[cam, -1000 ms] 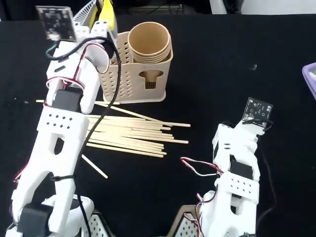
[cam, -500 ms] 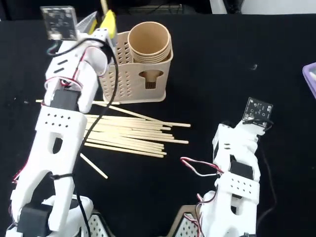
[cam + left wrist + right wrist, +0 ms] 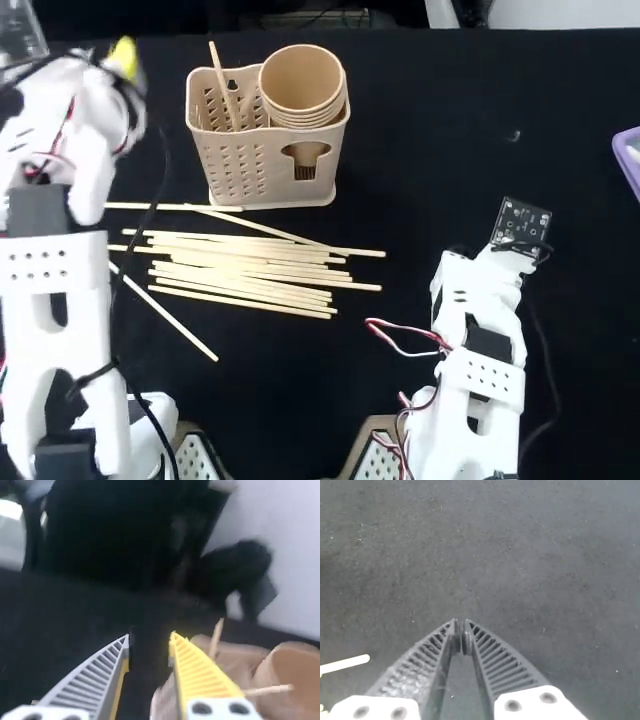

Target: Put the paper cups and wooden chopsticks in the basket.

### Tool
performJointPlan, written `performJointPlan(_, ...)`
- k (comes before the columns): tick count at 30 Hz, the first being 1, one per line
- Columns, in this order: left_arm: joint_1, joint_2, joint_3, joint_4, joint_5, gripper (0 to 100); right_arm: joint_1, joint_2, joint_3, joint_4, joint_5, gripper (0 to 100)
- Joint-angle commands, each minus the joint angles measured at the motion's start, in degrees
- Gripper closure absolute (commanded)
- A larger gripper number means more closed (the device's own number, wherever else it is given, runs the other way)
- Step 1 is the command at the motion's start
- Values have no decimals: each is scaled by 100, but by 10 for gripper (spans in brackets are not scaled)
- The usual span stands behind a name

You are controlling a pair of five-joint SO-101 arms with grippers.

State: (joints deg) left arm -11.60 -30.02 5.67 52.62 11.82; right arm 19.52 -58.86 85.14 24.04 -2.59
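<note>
**Empty left gripper [image 3: 149, 638] swung clear of the basket [image 3: 265, 160]**

Its jaws stood parted. Two chopsticks [image 3: 222, 85] leaned in the basket beside the stacked paper cups [image 3: 302, 85]. The loose chopsticks [image 3: 250, 265] lay on the table [image 3: 450, 150] just in front. The right gripper [image 3: 459, 630] was pinched shut on nothing.

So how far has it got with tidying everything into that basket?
Done: the paper cups sit stacked in the basket, and two chopsticks stand in its other compartment. In hand: nothing; the left end effector is open and empty, the right end effector shut and empty. Left: the pile of chopsticks lying on the table in front of the basket.
</note>
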Motion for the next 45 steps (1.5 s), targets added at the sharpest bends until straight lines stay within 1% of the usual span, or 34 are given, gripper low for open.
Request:
performJointPlan(1, -532, -97, 57, 2031, 18, 766, -62, -180, -48, -132, 53, 973)
performJointPlan(2, -593, -18, 286, 2259, -105, 743, -62, -180, -48, -132, 53, 973)
performJointPlan(3, -620, 62, 549, 2409, -440, 724, -70, -180, -48, -132, 53, 973)
performJointPlan(4, -637, 141, 822, 2462, -949, 720, -70, -180, -48, -132, 53, 973)
performJointPlan(7, -646, 255, 1587, 2479, -2804, 744, -70, -180, -48, -132, 53, 973)
performJointPlan(10, -382, 264, 2466, 2620, -4923, 766, -70, -180, -57, -132, 53, 973)
performJointPlan(11, -312, 264, 2738, 2602, -5521, 767, -70, -180, -57, -132, 53, 973)
performJointPlan(12, -224, 316, 2967, 2549, -5899, 768, -70, -180, -57, -132, 53, 973)
performJointPlan(14, -101, 316, 3433, 2040, -5934, 770, -70, -180, -57, -132, 53, 973)
performJointPlan(17, -66, 299, 4013, 888, -5776, 767, -70, -180, -57, -132, 53, 973)
performJointPlan(19, -84, 334, 4374, 237, -5855, 757, -62, -180, -48, -132, 53, 973)
performJointPlan(22, -110, 334, 4813, -325, -6101, 726, -44, -180, -48, -132, 53, 973)
performJointPlan(28, -110, 334, 4884, -738, -6127, 726, -62, -180, -57, -132, 53, 973)
performJointPlan(40, -101, 387, 5015, -818, -6163, 726, -62, -180, -57, -132, 53, 973)
performJointPlan(45, -66, 1248, 4479, -782, -6110, 727, -62, -180, -48, -132, 53, 973)
